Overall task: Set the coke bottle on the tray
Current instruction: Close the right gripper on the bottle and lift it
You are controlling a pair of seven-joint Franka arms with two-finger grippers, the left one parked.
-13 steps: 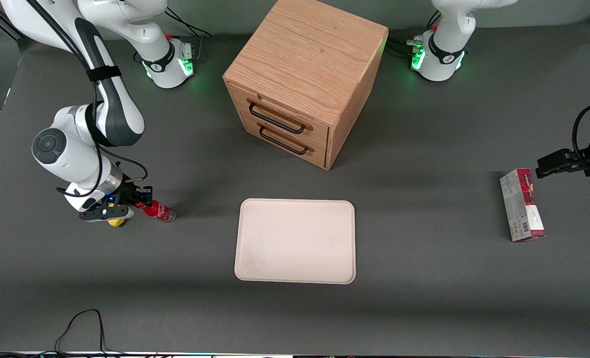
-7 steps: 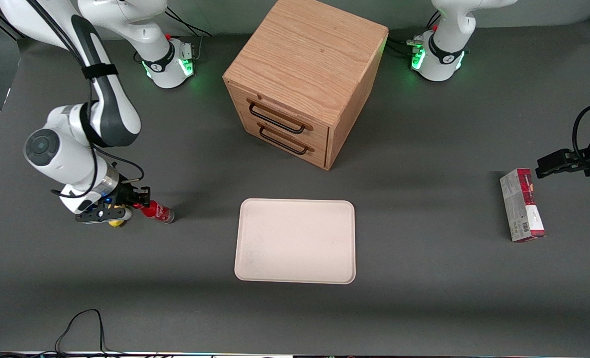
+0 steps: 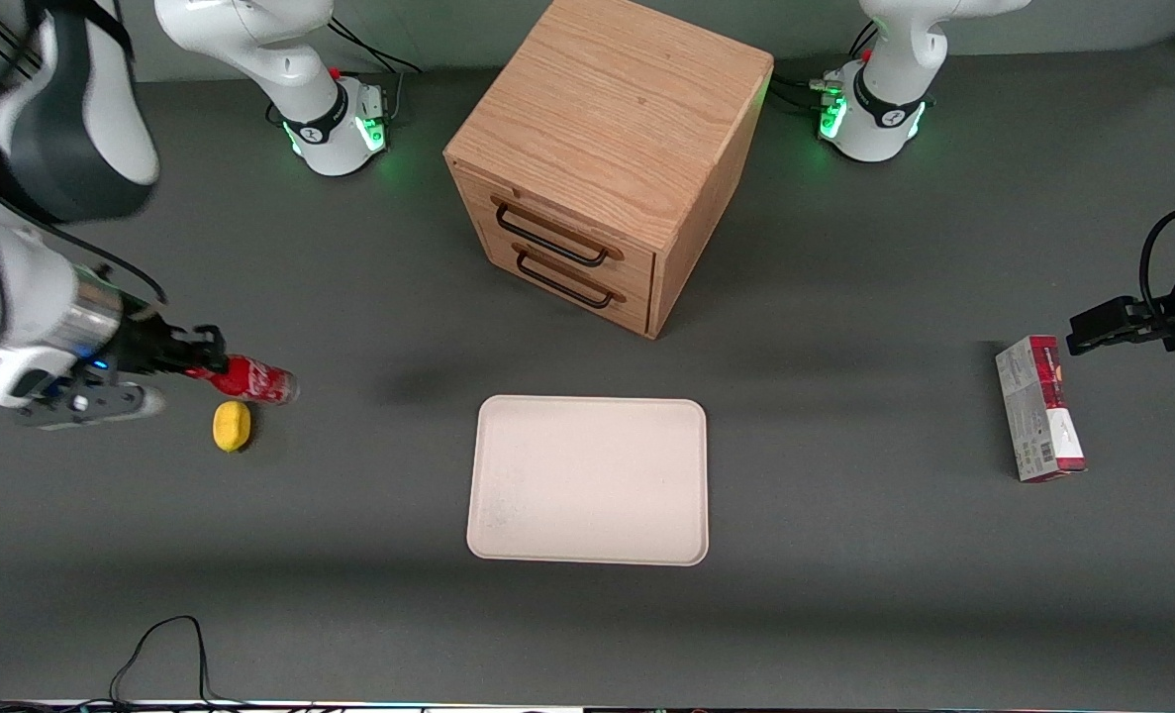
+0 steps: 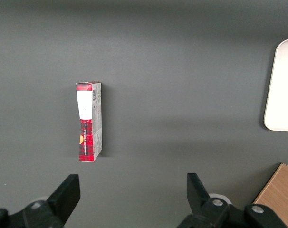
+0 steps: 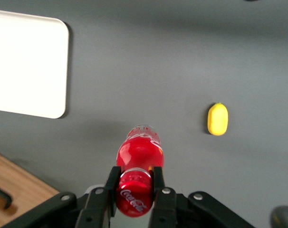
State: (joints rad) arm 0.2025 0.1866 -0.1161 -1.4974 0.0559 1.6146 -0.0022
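Standing at the middle part of the task: gripping done, carrying and placing not yet done. Clamping the claw [image 3: 206, 358] on the coke bottle [image 3: 250, 380] at the neck end, on the red cap, with one finger pressing on each side, as showing clearly in the right wrist view, where the claw [image 5: 134, 183] is squeezing the coke bottle [image 5: 139, 152] between the two black fingers. Holding the bottle hanging roughly upright, with the clear base pointing away from the claw and down toward the table. Judging from the soft shadow lying apart from the bottle on the table, hanging in the air and not resting on the surface.

Leaving the tray [image 3: 587, 480] bare for now, well apart from the claw, toward the parked arm's end and a little nearer to the front camera. Seeing only two rounded corners of the tray [image 5: 25, 61] from the wrist camera, apart from the bottle's base.

Passing close to a yellow lemon [image 3: 232, 425], lying on the table near the claw, below the bottle and a little nearer to the front camera, not touching it; also visible as the lemon [image 5: 217, 118] in the wrist view.

Remaining, as a judgement: travelling across to the tray, lowering the bottle onto it, loosening the fingers.
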